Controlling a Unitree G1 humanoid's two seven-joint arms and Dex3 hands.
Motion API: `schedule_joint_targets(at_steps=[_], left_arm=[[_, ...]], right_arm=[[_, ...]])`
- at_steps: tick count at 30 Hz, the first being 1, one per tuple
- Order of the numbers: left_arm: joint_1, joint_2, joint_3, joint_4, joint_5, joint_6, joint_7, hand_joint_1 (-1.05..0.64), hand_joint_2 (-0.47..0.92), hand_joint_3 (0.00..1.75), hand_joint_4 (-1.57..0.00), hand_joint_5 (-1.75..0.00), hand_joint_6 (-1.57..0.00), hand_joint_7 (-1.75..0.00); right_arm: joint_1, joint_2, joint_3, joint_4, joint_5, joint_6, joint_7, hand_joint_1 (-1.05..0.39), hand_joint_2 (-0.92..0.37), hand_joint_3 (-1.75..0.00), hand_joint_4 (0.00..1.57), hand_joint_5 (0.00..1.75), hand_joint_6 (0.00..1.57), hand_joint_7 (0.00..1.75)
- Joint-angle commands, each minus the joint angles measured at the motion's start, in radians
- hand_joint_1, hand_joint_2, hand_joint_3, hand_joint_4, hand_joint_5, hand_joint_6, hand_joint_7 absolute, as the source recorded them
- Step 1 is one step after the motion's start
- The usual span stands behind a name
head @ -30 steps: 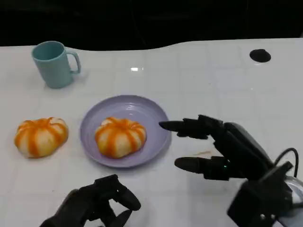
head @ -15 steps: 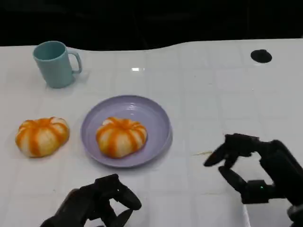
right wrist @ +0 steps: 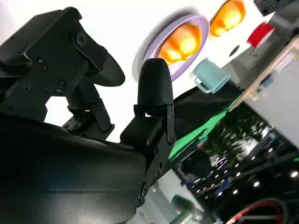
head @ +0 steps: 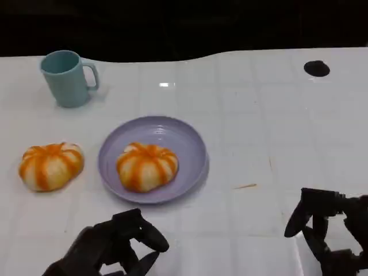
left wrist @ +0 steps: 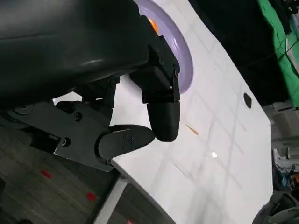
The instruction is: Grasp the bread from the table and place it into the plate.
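since one bread (head: 146, 165) sits in the middle of the plate (head: 192, 146), that part of the job looks done from where i stand. my right hand (head: 328, 233) hangs low at the near edge of the counter (head: 259, 115), well apart from the plate, fingers loosely curled and holding nothing. my left hand (head: 112, 247) rests near the front edge too, fingers curled in on nothing, just short of the plate's near rim. a second bread (head: 50, 165) lies on the counter beside the plate, nearer my left side, so that hand seems the natural one for it. the teal mug (head: 66, 77) stands farther back, out of the way.
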Motion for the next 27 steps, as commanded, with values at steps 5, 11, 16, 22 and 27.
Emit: schedule_joint_targets(at_steps=[5,11,16,22,27], left_arm=[[-0.004,0.013,0.019,0.017,-0.015,-0.017,-0.005,-0.22,0.84,0.58,-0.62,-1.75,-0.64,-1.22],[-0.006,0.016,0.025,0.037,-0.013,-0.046,-0.007,-0.22,0.85,0.57,-0.63,-1.75,-0.64,-1.23],[-0.004,0.017,0.032,0.043,-0.020,-0.048,-0.012,-0.21,0.86,0.55,-0.62,-1.75,-0.64,-1.22],[-0.001,0.018,0.037,0.036,-0.034,-0.038,-0.013,-0.21,0.85,0.56,-0.64,-1.75,-0.65,-1.22],[0.004,0.023,0.039,0.034,-0.032,-0.047,-0.010,-0.22,0.84,0.58,-0.62,-1.74,-0.66,-1.23]], right_arm=[[0.011,0.022,-0.010,0.008,-0.075,0.008,-0.071,0.03,-0.23,-1.51,0.93,1.75,0.80,1.41],[-0.002,0.024,0.001,0.028,-0.094,0.006,-0.090,0.03,-0.18,-1.56,0.94,1.75,0.81,1.42],[-0.008,0.025,0.010,0.027,-0.105,0.020,-0.088,0.04,-0.17,-1.57,0.93,1.75,0.82,1.42],[-0.008,0.027,0.020,0.026,-0.111,0.024,-0.092,0.04,-0.16,-1.55,0.95,1.75,0.84,1.41],[0.000,0.028,0.023,0.013,-0.116,0.036,-0.087,0.04,-0.14,-1.57,0.95,1.75,0.86,1.40]])
